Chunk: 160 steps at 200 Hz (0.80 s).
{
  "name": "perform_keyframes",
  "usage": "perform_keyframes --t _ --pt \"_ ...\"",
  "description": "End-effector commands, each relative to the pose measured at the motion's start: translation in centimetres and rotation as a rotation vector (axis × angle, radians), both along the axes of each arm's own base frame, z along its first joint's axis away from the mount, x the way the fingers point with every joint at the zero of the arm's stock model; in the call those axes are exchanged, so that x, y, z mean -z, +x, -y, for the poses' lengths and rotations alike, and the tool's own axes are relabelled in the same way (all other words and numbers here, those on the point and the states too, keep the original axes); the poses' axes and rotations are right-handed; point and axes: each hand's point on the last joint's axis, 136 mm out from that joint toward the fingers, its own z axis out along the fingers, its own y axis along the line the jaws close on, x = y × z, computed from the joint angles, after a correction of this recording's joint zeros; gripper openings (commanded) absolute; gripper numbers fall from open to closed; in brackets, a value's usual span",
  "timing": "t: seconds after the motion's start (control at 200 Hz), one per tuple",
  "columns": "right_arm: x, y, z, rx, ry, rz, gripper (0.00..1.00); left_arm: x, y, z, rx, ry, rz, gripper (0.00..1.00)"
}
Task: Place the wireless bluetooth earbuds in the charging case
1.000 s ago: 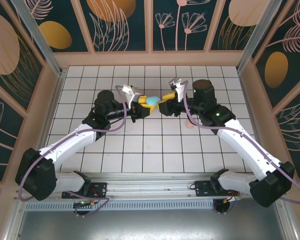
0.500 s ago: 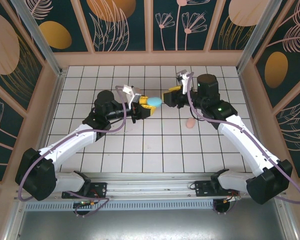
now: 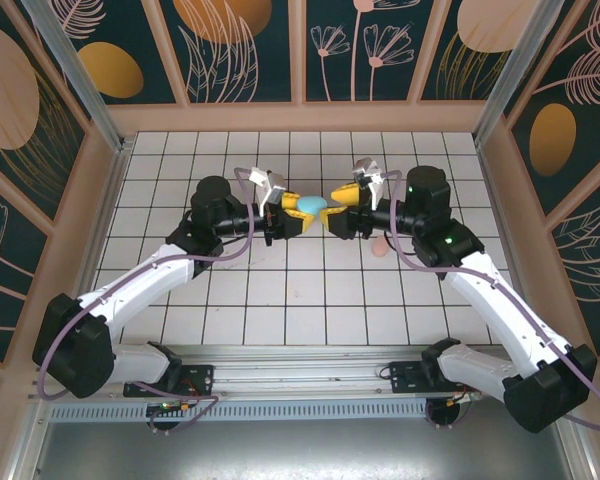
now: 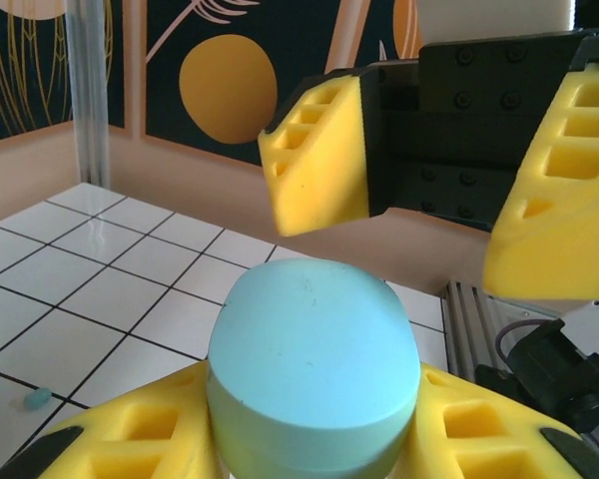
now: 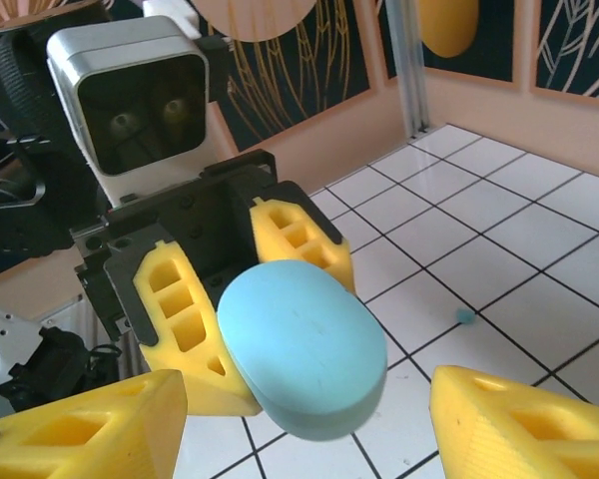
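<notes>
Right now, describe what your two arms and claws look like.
The left arm and right arm have white links, black joints and bases, and a purple cable looping along each. The left claw and right claw have chunky yellow fingers with rectangular cut-outs on black mounts. Green lights glow on the right arm.

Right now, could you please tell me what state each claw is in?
Left claw: closed, holding the teal case.
Right claw: open, holding nothing.
</notes>
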Motion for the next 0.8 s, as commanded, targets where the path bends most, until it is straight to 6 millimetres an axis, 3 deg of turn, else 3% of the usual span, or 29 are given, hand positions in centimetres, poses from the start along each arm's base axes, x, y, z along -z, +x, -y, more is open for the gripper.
perform_keyframes --t 0.0,0.26,0.485,0.625,0.796 --pt "0.4 -0.2 -0.6 -0.069 0.007 0.040 0.66 -1.3 -0.7 0.5 0.061 -0.022 -0.006 0.06" --pt "1.3 1.7 -0.3 -0.062 0.001 0.013 0.62 -1.5 -1.2 0.5 0.092 -0.020 -0.006 0.06" --pt "0.6 4.1 0.5 -0.014 0.036 -0.015 0.59 -0.9 -1.4 0.8 0.119 -0.013 -0.031 0.05" --pt "0.7 6.0 0.9 0.044 0.039 -0.051 0.57 -1.6 -1.6 0.8 0.131 -0.046 -0.025 0.05" --pt "0.5 7.2 0.6 0.051 0.057 -0.097 0.56 -1.1 -1.5 0.9 0.133 -0.058 -0.044 0.05"
